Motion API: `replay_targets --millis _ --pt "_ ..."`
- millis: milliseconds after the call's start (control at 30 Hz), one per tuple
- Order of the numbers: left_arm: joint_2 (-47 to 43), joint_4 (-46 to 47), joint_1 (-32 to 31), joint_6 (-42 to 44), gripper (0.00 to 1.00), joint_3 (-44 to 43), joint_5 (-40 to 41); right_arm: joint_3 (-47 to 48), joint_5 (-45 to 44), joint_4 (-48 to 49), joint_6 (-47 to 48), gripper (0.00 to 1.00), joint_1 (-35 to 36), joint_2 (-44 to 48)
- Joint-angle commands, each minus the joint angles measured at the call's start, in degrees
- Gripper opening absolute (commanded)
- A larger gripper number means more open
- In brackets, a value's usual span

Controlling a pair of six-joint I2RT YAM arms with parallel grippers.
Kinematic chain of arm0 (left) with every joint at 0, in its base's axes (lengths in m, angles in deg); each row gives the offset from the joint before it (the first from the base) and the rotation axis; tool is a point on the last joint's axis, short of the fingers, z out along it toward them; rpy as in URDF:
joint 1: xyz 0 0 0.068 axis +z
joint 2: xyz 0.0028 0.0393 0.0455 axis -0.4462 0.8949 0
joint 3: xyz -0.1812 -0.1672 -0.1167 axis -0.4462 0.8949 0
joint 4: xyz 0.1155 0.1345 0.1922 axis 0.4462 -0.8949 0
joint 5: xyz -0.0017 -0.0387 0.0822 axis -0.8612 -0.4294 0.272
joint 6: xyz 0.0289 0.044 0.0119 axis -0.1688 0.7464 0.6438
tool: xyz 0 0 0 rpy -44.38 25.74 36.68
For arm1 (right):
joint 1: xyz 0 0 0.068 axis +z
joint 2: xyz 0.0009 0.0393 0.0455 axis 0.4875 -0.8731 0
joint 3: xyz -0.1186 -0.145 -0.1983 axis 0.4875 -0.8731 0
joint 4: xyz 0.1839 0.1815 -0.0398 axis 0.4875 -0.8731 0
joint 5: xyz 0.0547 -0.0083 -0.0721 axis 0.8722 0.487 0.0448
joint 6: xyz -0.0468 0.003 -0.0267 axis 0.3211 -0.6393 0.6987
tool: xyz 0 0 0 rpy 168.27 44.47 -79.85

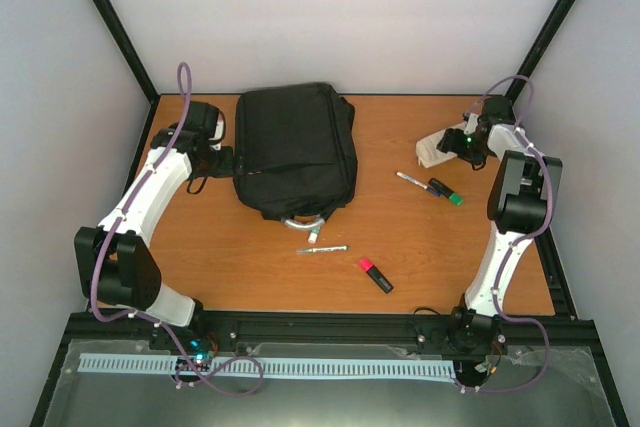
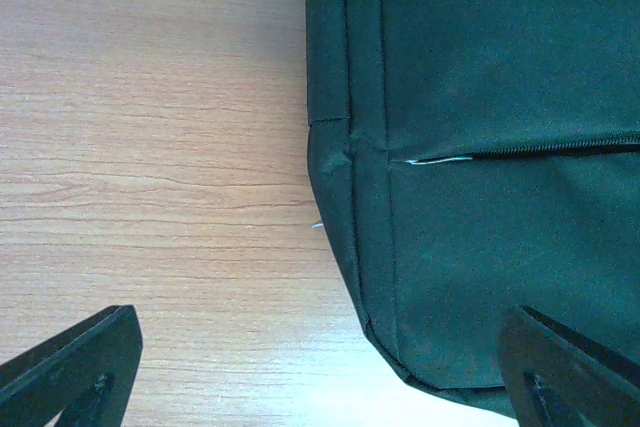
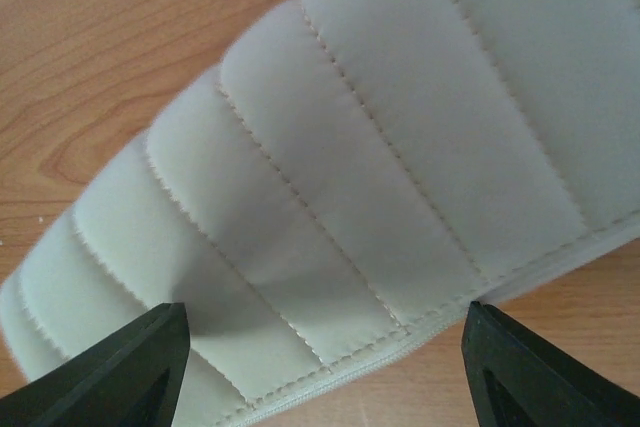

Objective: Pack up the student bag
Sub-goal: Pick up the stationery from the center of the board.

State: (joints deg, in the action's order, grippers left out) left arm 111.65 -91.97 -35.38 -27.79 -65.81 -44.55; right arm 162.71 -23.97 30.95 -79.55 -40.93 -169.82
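Packing unstarted: student bag (image 1: 295, 147) shut, pens (image 1: 322, 248) loose on counter (image 1: 440, 257); left pincer (image 2: 318, 357) wide open, empty; right pincer (image 3: 325, 342) spread open over white pouch (image 3: 380, 147), not yet gripping

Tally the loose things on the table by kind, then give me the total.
black backpack: 1
white quilted pouch: 1
thin pens: 2
black marker with green cap: 1
pink-capped highlighter: 1
small white-and-green item: 1
Total: 7
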Motion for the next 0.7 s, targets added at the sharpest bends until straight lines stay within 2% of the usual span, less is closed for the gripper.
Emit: replay_targets --millis 0,133,333,533,667 --pt "0.24 -0.5 0.45 1.59 1.0 0.04 0.65 1.16 1.22 0.24 -2.19 0.77 1.47 -3.06" --pt "0.52 -0.81 0.47 2.12 1.0 -0.18 1.11 2.77 2.03 0.8 -2.83 0.77 2.41 -4.96" --pt "0.97 -1.21 0.45 2.7 1.0 -0.01 1.72 6.1 -1.93 0.38 -2.1 0.63 3.07 -7.99" --pt "1.47 -1.43 0.45 2.97 1.0 -0.47 1.59 7.02 -8.82 -1.47 2.56 0.57 4.02 -9.79" --pt "1.95 -1.24 0.45 2.73 1.0 -0.86 1.25 6.97 -10.42 -2.15 5.71 0.49 4.43 -9.75"
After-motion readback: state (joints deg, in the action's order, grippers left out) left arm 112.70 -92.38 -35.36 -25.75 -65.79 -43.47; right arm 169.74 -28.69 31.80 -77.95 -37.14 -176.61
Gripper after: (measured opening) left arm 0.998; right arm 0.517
